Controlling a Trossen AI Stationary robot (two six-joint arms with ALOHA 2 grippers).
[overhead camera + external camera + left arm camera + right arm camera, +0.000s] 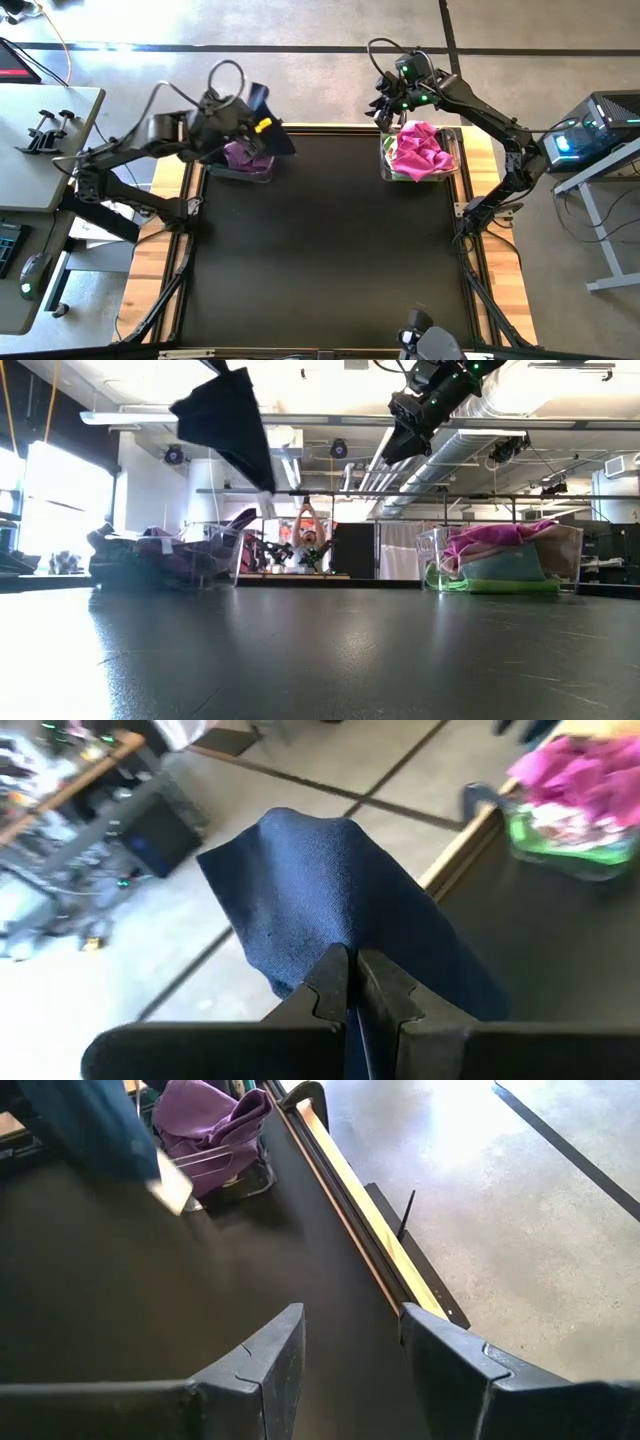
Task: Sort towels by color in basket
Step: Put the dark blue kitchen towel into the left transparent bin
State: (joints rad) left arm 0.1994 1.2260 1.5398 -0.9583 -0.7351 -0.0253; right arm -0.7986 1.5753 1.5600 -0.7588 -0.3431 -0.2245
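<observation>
Overhead, left gripper (262, 124) pinched tight on a navy towel (262, 110), held up in the air just above the left basket (243, 170); the cloth hangs from the closed fingers (330, 982), white tag (172, 1188) dangling at its lower corner. Right gripper (385, 108) hovers at the far edge of the right basket (452, 150), fingers (262, 1365) apart with a clear gap, holding nothing, touching nothing. Black mat (330, 250) between the two baskets is bare, wide room across its middle and near side; wooden table edge (375, 1240) runs along the mat just beside the left basket, with concrete floor beyond. Left basket: clear-walled, sits at the mat's far left corner, holds purple towels (245, 155) bunched inside. Right basket: clear-walled, at the mat's far right corner, well apart from the left one; magenta towels (418, 148) heaped on top, a lime towel (490, 586) showing low along its side in the low view.
</observation>
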